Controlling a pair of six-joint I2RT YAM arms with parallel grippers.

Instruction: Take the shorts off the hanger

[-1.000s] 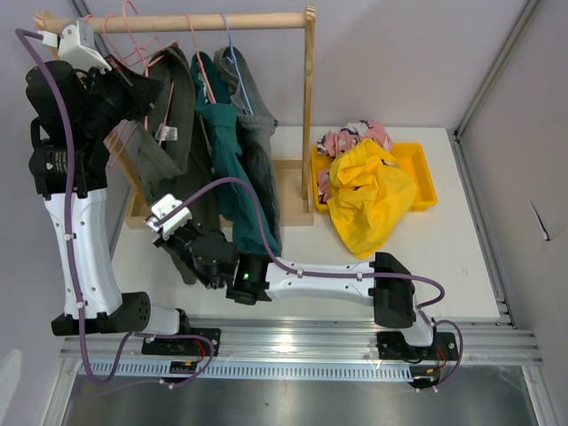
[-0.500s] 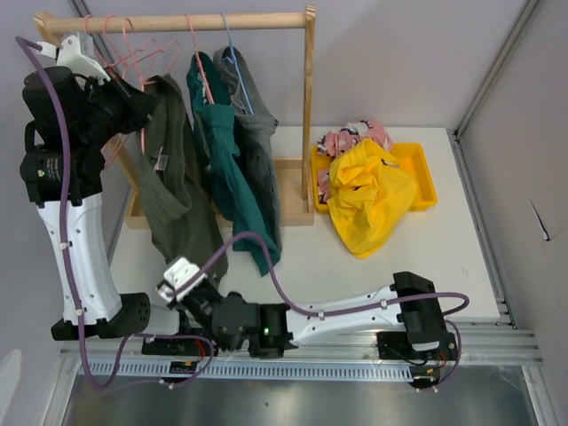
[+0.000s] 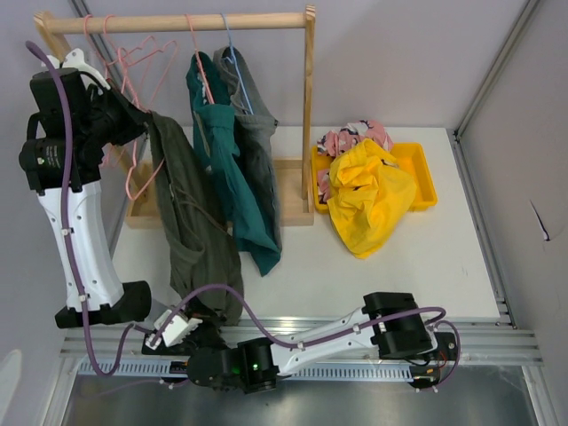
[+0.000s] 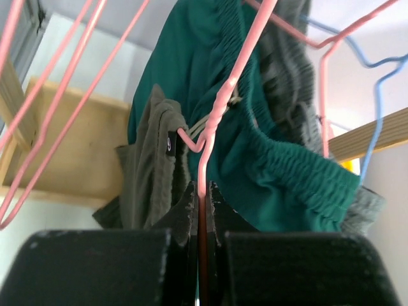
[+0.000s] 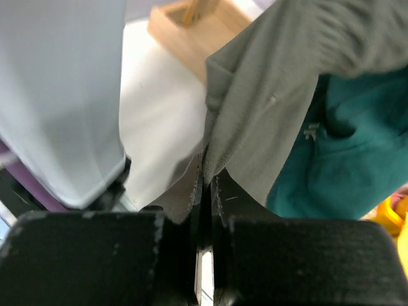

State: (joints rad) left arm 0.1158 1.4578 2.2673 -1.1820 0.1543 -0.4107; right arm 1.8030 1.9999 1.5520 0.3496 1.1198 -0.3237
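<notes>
1. The olive shorts (image 3: 191, 226) hung stretched lengthwise, top end at the pink hanger (image 4: 220, 108) up left, lower end down by the near edge of the table (image 3: 426, 240);
2. the right hand (image 5: 205, 175) was pinching that lower hem;
3. the left hand (image 4: 201, 197) was pressed onto the hanger's wire.

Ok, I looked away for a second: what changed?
The right arm drew back to the near edge, jaws shut on the olive shorts, stretching them down from the hanger, which the left jaws kept clamped. The teal shorts and grey shorts stayed hanging.

White table (image 3: 426, 257) between pale grey walls (image 3: 399, 62), wooden rack (image 3: 308, 106) at its back
</notes>
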